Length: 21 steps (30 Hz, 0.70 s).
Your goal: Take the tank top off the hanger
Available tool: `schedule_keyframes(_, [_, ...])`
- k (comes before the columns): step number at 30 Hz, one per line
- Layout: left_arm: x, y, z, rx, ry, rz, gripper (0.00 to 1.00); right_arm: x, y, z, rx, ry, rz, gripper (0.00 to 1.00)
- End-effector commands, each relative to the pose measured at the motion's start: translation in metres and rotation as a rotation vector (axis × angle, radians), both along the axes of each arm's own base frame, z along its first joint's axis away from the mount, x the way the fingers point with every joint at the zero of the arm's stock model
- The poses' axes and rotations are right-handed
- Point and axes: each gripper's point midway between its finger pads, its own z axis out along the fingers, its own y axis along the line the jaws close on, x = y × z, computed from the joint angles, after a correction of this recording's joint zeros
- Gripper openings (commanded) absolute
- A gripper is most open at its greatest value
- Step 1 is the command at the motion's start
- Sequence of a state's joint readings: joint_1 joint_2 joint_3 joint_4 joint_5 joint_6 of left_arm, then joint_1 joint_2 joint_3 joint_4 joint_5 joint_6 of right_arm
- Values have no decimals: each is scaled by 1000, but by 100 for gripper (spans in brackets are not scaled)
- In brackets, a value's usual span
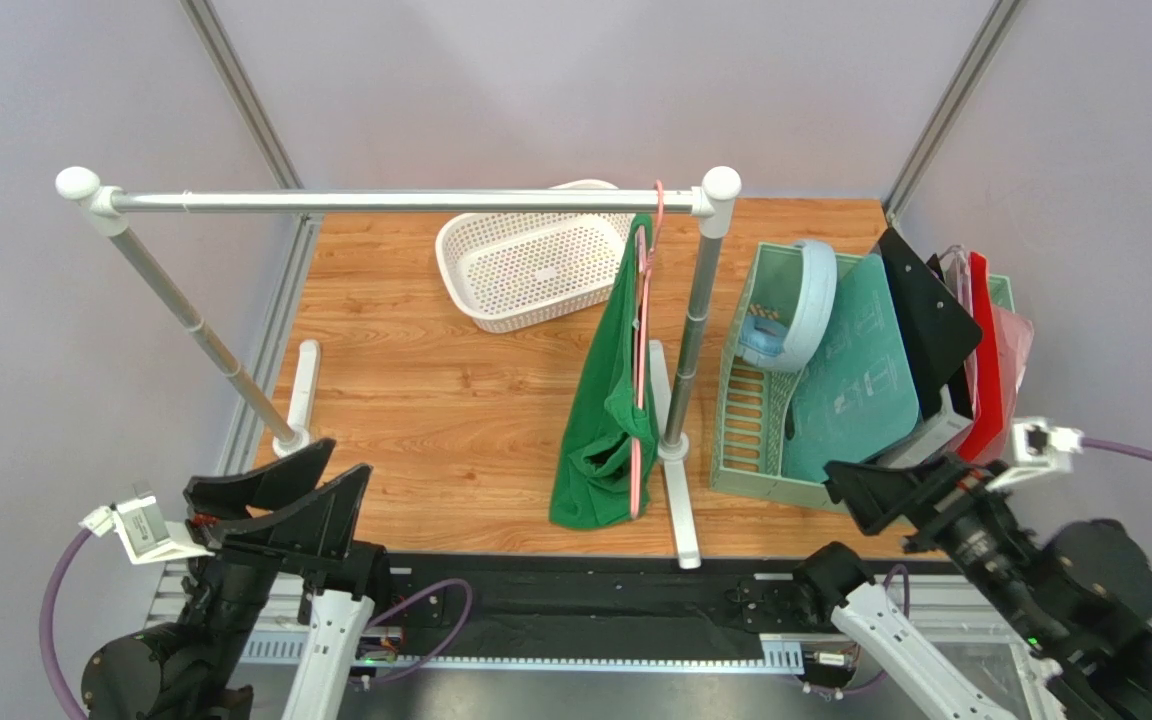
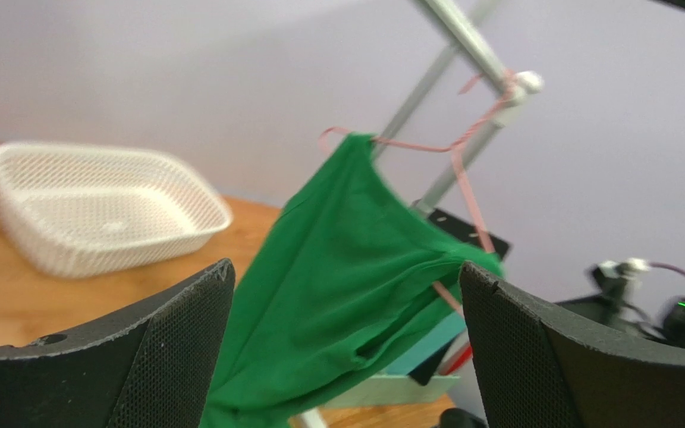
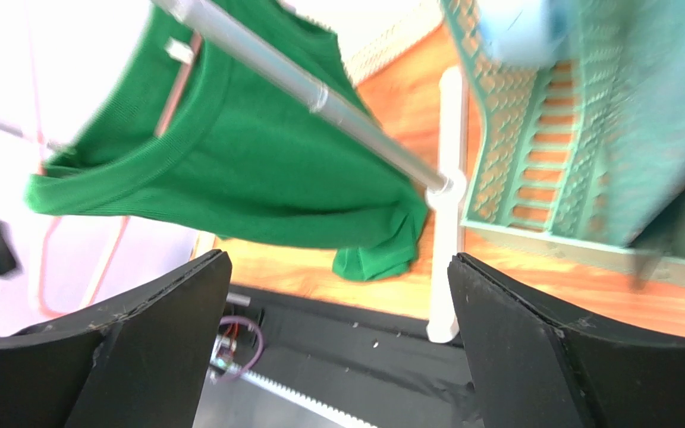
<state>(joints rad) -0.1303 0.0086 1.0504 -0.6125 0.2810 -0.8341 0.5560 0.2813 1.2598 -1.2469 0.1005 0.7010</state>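
The bright green tank top hangs on the pink hanger, whose hook is over the right end of the silver rail. It also shows in the left wrist view with the hanger, and in the right wrist view. My left gripper is open and empty near the table's front left, well left of the tank top. My right gripper is open and empty at the front right, right of the rack's post.
A white mesh basket lies at the back of the table. A teal dish rack on the right holds a teal board, a blue round thing, black and red items. The rack's right white foot stands beside the garment.
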Motion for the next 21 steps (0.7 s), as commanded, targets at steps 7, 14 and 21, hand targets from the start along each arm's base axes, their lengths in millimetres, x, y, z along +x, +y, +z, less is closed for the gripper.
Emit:
schedule_keyframes(7, [-52, 3, -68, 334, 189, -4, 99, -49, -56, -2, -159, 2, -62, 100])
schedule_keyframes(14, [-71, -17, -69, 302, 121, -144, 99, -49, -37, -15, -240, 34, 76, 100])
schedule_keyframes(21, [-64, -17, -84, 335, 186, -147, 99, -49, -21, -10, -237, 28, 160, 100])
